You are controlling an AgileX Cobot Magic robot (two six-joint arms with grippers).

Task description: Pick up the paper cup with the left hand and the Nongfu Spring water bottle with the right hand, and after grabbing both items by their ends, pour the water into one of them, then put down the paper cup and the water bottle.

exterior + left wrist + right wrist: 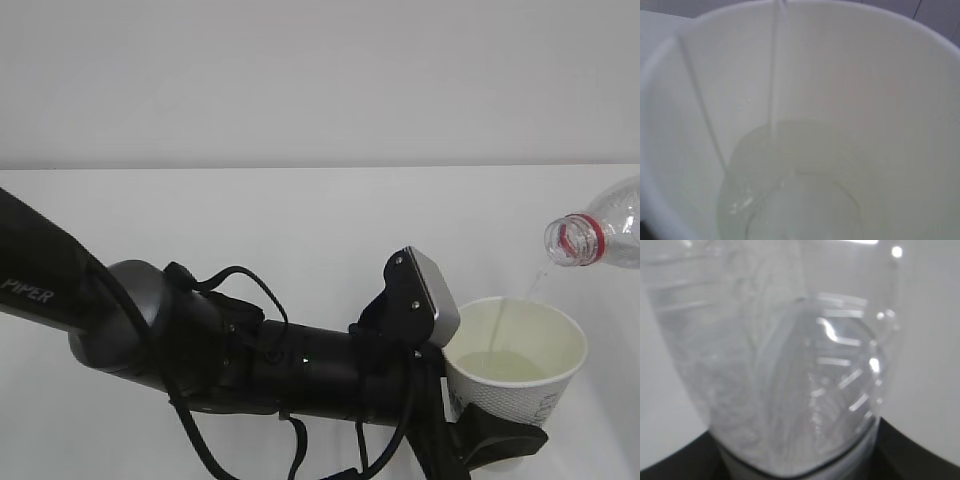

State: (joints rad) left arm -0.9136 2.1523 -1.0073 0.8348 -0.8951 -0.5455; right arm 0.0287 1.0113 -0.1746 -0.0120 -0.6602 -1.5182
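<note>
White table (250, 230); water (790, 190) inside paper cup (880, 90)

Bench (300, 230): plain white, matte top, extending beneath and beyond the jaws on all sides. Wall (320, 80): pale grey-white, unmarked, rising behind the bench's far edge, well apart from the jaws.

Bright, even, diffuse light is seen throughout, and shadows on the counter (250, 230) are faint. Both wrist views are blurred; small glints are scattered across the bottle (790, 365).
</note>
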